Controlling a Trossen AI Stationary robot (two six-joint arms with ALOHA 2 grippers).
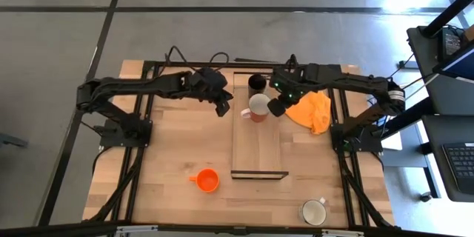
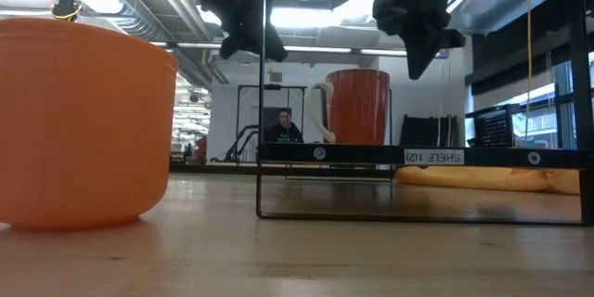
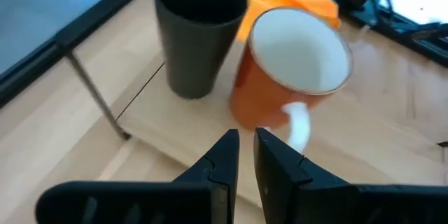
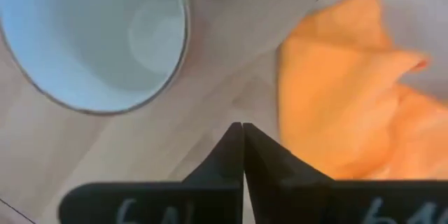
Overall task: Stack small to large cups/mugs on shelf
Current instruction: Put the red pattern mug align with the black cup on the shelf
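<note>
Orange cloth (image 1: pixel 312 111) lies just right of shelf (image 1: pixel 257 155), beside the clenched, empty right gripper (image 1: pixel 275 108). Left gripper (image 1: pixel 221 108) slightly parted, empty. On shelf: black tumbler (image 1: pixel 257 83), rust mug (image 1: pixel 258 107). Wooden table (image 1: pixel 174 148) holds orange cup (image 1: pixel 207 181), white mug (image 1: pixel 314 212).

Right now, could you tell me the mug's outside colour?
Rust-orange with a white handle, the mug on the shelf; clearest in the left wrist view.

Overhead looks down; low level; wrists close, sharing mug (image 3: pixel 290 77)

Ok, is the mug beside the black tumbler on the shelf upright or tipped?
Upright. The mug stands on its base on the shelf, white inside facing up, beside the black tumbler.
</note>
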